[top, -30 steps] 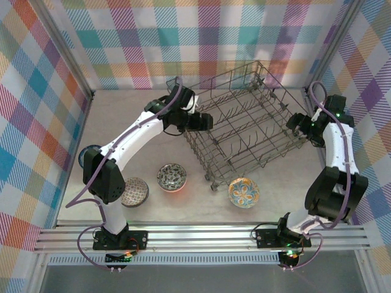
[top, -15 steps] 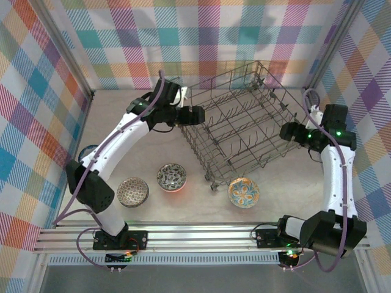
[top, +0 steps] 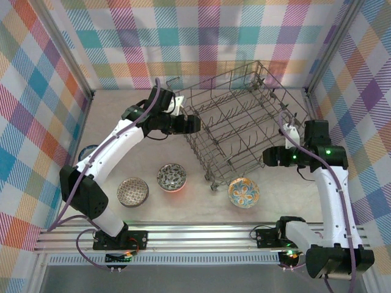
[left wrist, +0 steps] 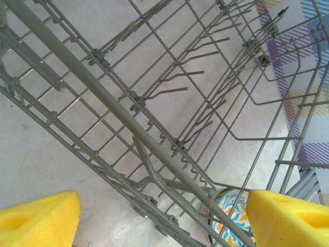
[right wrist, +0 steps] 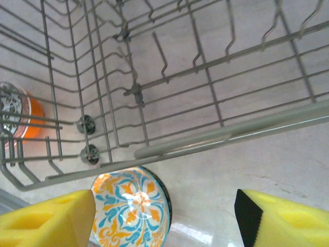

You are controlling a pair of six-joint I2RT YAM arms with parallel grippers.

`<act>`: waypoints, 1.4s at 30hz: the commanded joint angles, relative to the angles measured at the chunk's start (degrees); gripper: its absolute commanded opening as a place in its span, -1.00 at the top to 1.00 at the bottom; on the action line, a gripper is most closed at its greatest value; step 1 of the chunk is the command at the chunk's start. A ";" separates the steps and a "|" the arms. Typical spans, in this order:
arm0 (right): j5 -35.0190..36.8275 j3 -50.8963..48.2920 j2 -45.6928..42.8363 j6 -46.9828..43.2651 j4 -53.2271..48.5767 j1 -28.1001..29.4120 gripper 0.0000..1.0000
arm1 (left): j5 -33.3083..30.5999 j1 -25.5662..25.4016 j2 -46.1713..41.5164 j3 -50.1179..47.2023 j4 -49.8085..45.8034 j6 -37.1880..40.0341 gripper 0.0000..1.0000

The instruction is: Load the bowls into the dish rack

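Top external: arms flank dish rack (top: 241, 116); left gripper (top: 195, 126) wide, right gripper (top: 266, 157) part open.

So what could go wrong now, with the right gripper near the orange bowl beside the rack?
The orange bowl lies close beside the rack, so the part-open right gripper may strike its wires while reaching down. The open left gripper hovers at the rack's side and could shove it.

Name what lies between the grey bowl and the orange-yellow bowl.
The dark-patterned bowl, then the dish rack's near corner, both slightly behind the direct line, in the top view.
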 commanded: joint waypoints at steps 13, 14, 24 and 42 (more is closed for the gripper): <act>4.40 -0.80 6.47 0.39 -1.15 10.74 -0.48 | 0.19 0.36 -5.86 -4.63 0.58 -0.19 -0.63; 3.57 -0.27 7.94 -0.34 -1.76 10.82 -0.47 | 0.27 0.37 -5.72 -4.23 0.37 0.06 -0.63; 2.42 1.45 7.79 -8.75 -5.61 13.30 -0.48 | 0.45 0.36 -7.63 -6.25 1.30 1.47 -0.62; 4.88 -8.28 6.82 -22.19 -6.98 17.27 -0.49 | 3.79 0.36 -8.38 -10.42 4.40 0.39 -0.56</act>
